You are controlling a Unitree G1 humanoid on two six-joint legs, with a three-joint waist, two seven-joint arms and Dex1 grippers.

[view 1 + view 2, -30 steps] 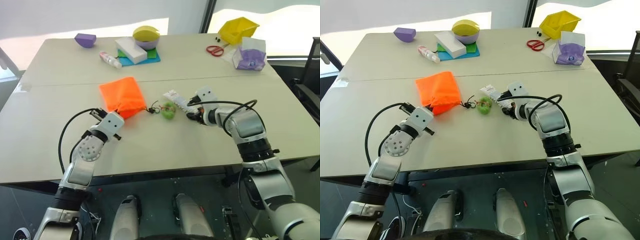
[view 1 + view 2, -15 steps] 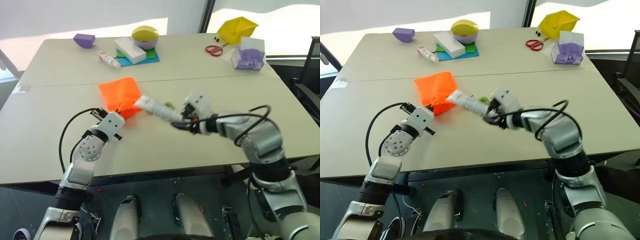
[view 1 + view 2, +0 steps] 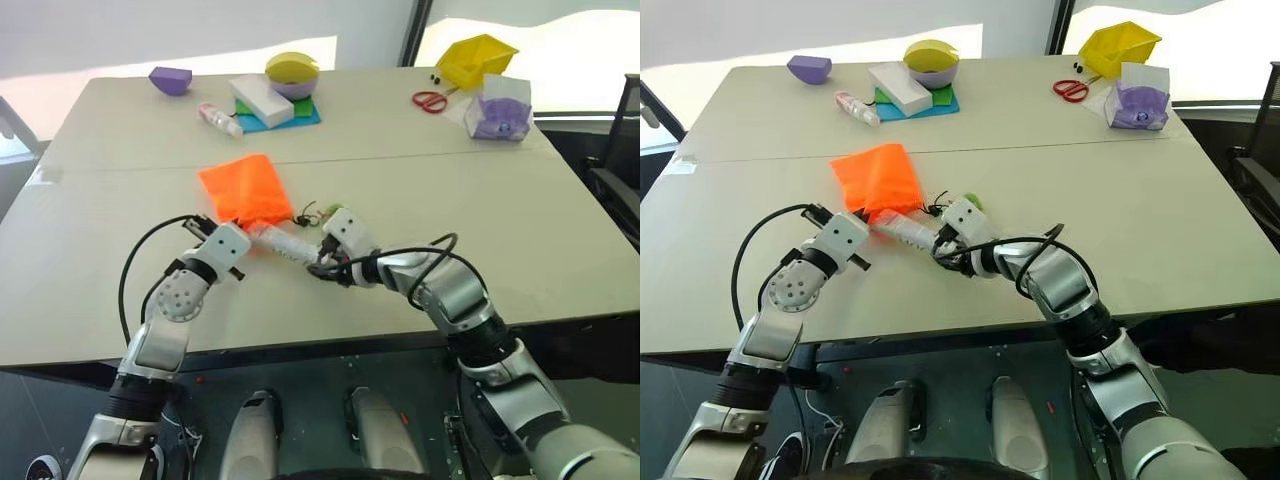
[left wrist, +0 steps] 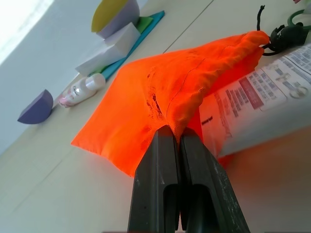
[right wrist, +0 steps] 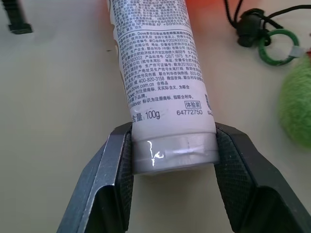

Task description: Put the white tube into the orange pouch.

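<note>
The orange pouch (image 3: 245,188) lies flat at mid-table. My left gripper (image 4: 176,135) is shut on a fold of its fabric at the near edge, by the mouth, and holds that edge lifted. The white tube (image 3: 283,243) lies slanted just off the table. My right gripper (image 5: 174,145) is shut on its near end, one finger on each side. The tube's far end (image 4: 243,99) sits under the lifted orange edge at the pouch's mouth; how far inside it is, I cannot tell. The dark cord and its green ring (image 5: 274,46) trail beside the tube.
A fuzzy green ball (image 3: 970,201) sits right behind my right wrist. Along the far edge stand a purple half-round (image 3: 170,80), a white-pink bottle (image 3: 220,118), a white block (image 3: 262,100) on coloured mats, a yellow-purple bowl (image 3: 292,72), red scissors (image 3: 430,100), a yellow bin (image 3: 477,58) and a purple-white bag (image 3: 500,108).
My right gripper has carried the white tube leftward and nearer, from beside the green ball to the pouch's mouth, and has tilted down. The left gripper and the pouch have stayed put.
</note>
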